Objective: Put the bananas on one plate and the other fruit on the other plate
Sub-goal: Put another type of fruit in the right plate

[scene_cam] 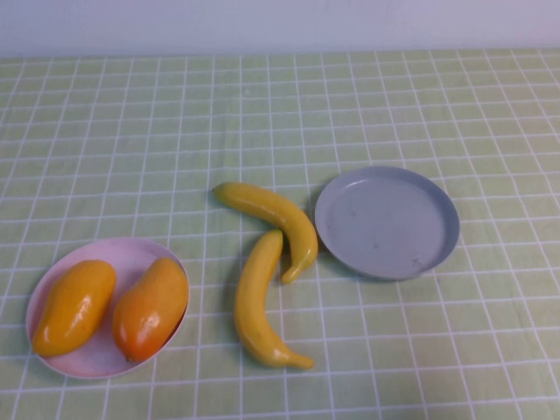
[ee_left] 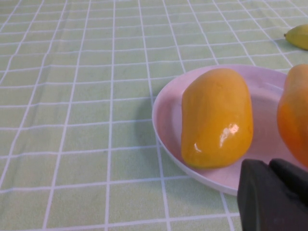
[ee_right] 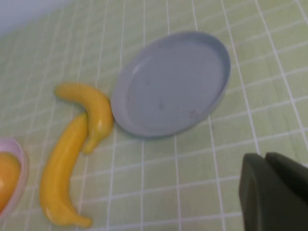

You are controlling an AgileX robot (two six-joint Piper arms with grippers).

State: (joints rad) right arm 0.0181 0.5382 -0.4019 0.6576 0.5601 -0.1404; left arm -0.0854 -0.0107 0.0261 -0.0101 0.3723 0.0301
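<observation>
On my left gripper point(ee_left: 274, 192) I see only a dark piece of the body in the wrist view, so I cannot tell how its jaws stand; nothing is visibly held. It hangs low, just beside the near rim of the pink-lilac plate point(scene_cam: 131, 254), at the near left of the table. The right gripper point(ee_right: 276, 190) gives me the same problem: one dark corner, jaws not shown. It hovers higher, above bare cloth on the near side of the grey-blue plate point(scene_cam: 387, 222). Neither arm appears in the high view, so I judge both are drawn back toward the robot.

The two mango-shaped fruits, the yellow one point(scene_cam: 74, 306) and the redder one point(scene_cam: 150, 308), lie side by side on the pink-lilac plate, so that half of the sorting looks finished. The two bananas are not placed yet. The far banana point(scene_cam: 271, 214) lies on the checked tablecloth point(scene_cam: 105, 131) with its belly just beside the left rim of the grey-blue plate, and the near banana point(scene_cam: 258, 302) touches it at the tip. The grey-blue plate holds nothing, so I think the right arm is the natural one for the bananas.
</observation>
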